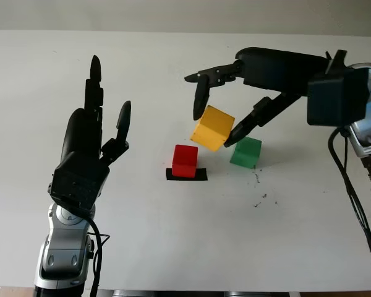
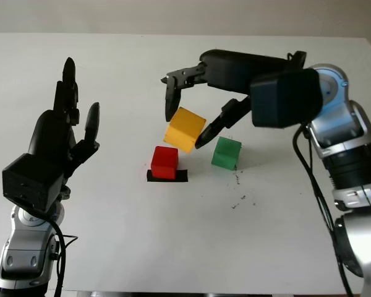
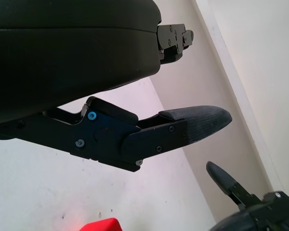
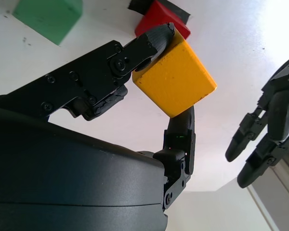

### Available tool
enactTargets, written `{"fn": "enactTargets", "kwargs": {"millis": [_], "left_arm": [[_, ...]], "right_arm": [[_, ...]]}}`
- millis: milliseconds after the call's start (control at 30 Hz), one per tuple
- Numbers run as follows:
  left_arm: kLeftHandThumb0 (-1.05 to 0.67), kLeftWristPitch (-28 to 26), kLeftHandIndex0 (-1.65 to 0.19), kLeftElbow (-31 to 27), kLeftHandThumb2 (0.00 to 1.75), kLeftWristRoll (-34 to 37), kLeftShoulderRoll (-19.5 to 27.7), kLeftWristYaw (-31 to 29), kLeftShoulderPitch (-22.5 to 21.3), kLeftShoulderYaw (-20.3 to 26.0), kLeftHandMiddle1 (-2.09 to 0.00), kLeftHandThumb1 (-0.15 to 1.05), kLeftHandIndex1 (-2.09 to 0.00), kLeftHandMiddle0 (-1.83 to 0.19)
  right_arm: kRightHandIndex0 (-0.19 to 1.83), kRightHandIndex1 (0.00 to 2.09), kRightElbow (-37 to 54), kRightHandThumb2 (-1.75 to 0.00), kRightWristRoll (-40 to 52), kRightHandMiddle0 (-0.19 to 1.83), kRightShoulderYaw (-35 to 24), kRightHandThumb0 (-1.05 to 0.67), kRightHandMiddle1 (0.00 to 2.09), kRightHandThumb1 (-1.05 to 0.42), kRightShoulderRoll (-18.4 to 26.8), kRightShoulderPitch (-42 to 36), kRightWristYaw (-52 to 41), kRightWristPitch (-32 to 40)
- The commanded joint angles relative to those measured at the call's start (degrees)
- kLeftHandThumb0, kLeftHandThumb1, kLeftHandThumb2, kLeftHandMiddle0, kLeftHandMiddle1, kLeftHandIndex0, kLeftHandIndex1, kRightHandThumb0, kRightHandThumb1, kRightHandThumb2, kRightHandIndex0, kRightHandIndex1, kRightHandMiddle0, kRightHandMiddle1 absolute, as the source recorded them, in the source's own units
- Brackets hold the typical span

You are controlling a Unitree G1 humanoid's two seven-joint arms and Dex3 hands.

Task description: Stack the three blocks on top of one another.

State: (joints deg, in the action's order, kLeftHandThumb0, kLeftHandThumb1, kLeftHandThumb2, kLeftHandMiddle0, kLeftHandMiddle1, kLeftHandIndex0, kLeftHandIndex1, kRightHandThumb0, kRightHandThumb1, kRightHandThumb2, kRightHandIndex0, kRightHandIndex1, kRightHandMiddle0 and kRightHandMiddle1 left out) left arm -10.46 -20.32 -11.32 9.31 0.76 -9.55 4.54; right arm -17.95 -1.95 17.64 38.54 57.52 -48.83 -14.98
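I have a white table (image 1: 173, 247) in front of me, reaching back to a pale wall along its far edge. Some dark specks (image 1: 260, 199) mark the surface at about four o'clock from the blocks.

At the middle of the table a red block (image 1: 185, 160) sits on a patch of black tape (image 1: 187, 175). A green block (image 1: 245, 151) stands on the table at three o'clock from it, a little apart. The yellow block (image 1: 212, 128) is off the table, tilted on a corner, above and between the two, at roughly one o'clock from the red one.

My right hand (image 1: 219, 124) reaches in from the three o'clock side and has the yellow block pinched: one fingertip (image 1: 200, 105) comes down on its upper left face, another presses its lower right edge. The right wrist view confirms that grip on opposite faces, with the green and red blocks on the table beyond.

My left hand (image 1: 89, 148) is raised at nine o'clock, well apart from the blocks, open and holding nothing. The left wrist view catches a corner of the red block past its fingers.
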Motion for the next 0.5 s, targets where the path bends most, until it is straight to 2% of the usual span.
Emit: {"fn": "enactTargets", "kwargs": {"millis": [0, 233, 467], "left_arm": [[-0.77, 0.62, 0.11, -0.11, 0.69, 0.75, -0.39, 0.52, -0.61, 0.57, -0.06, 1.05, -0.07, 0.13], [-0.79, -1.15, 0.13, -1.84, 0.68, 6.12, -2.28, 0.19, -0.57, 1.61, -0.05, 1.05, -0.05, 0.14], [-0.79, -1.96, 0.16, -2.78, 0.65, 8.12, -2.41, 0.23, -0.01, 1.80, -0.05, 1.05, -0.04, 0.16]], "right_arm": [[0.22, 0.04, -0.86, -0.06, -0.88, 0.42, -0.45, -0.38, 1.52, -0.91, -1.82, 2.24, -0.91, 0.64], [0.21, 0.04, -5.23, -0.06, -4.79, 0.39, 0.19, -0.38, 1.53, -0.92, -6.56, 4.34, -2.62, 0.05], [0.21, 0.05, -11.09, -0.05, -8.55, 0.39, 0.54, -0.40, 1.54, -0.92, -9.01, 5.45, -2.04, -5.53]]}}
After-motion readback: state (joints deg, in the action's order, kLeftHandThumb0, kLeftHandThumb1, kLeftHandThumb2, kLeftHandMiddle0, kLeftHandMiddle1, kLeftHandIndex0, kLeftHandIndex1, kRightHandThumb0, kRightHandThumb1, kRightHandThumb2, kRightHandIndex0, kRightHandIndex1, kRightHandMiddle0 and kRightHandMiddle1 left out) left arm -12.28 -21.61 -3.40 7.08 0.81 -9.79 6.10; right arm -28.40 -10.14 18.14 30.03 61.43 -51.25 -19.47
